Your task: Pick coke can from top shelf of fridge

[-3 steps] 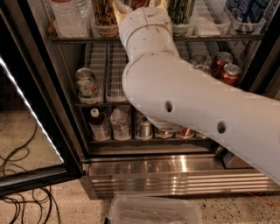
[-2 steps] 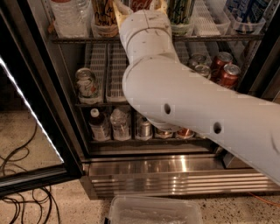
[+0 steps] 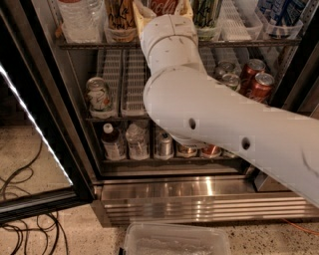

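At 6 o'clock, nearest us, a clear plastic tub (image 3: 174,241) sits on the speckled floor (image 3: 75,224), with loose black cables (image 3: 20,199) coiled at 8 o'clock. Behind them stands the fridge (image 3: 199,191), its glass door (image 3: 35,134) swung open at 9 o'clock and a light strip glowing along the door's edge. The robot's white arm (image 3: 224,119) sweeps in from 4 o'clock, crossing lower racks of bottles (image 3: 112,142) and short red cans (image 3: 256,82). At 12 o'clock the gripper (image 3: 160,15) is set around the coke can (image 3: 165,5). The can is on the top shelf (image 3: 89,45), its foot hidden by the arm, between a gold-and-black can (image 3: 119,17) and a green-striped can (image 3: 207,12). We cannot tell whether the gripper has clamped on it. By our reading the reach is done. A firm hold, the lift and the pull clear of the fridge remain.
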Tool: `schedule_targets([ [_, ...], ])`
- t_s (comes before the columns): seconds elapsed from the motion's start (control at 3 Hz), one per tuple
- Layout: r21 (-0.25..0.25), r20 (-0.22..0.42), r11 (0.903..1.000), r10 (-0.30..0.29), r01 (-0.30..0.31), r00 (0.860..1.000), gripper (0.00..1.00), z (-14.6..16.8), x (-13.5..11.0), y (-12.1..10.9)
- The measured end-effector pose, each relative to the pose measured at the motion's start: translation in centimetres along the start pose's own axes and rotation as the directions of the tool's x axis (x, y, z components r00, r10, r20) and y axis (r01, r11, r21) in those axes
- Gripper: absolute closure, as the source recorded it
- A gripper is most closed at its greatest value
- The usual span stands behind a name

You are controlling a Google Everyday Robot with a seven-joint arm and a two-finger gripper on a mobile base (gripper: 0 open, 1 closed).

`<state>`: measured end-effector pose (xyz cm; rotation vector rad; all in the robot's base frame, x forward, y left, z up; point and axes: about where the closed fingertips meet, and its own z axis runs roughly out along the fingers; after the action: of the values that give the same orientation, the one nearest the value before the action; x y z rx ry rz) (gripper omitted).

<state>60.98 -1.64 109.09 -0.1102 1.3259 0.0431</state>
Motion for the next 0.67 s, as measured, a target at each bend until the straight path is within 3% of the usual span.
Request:
schedule_targets([
  [0.67, 0.007, -0.011, 1.0, -0.001, 0.001, 1.0, 0.33, 1.04, 0.78, -0.76],
])
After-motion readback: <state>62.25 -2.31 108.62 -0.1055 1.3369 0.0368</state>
